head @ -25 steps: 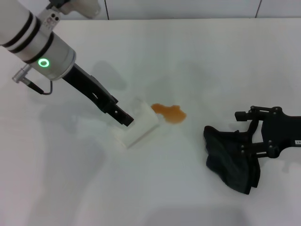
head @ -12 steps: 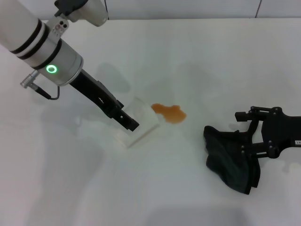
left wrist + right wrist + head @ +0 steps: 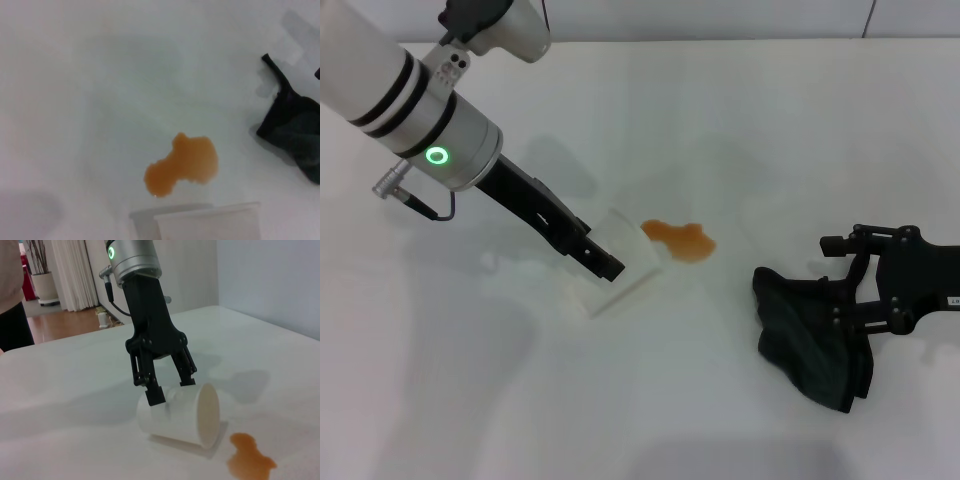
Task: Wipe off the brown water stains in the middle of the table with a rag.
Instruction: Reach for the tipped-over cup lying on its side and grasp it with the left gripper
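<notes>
The brown water stains (image 3: 680, 240) form one small orange-brown blotch mid-table, also seen in the left wrist view (image 3: 182, 165) and the right wrist view (image 3: 250, 460). The dark rag (image 3: 810, 340) lies crumpled on the table (image 3: 720, 120) at the right, seen too in the left wrist view (image 3: 295, 135). My right gripper (image 3: 835, 285) rests open at the rag's right edge, its fingers reaching over the cloth. My left gripper (image 3: 605, 265) hangs open over a tipped white cup (image 3: 180, 415), one finger on each side of it (image 3: 170, 385).
The white cup (image 3: 620, 265) lies on its side just left of the stain, its mouth facing the blotch. In the left wrist view its rim (image 3: 200, 220) shows close to the stain.
My left arm has shifted right and a little forward, bringing its fingers further over the cup. The right gripper, rag and stain have not moved.
</notes>
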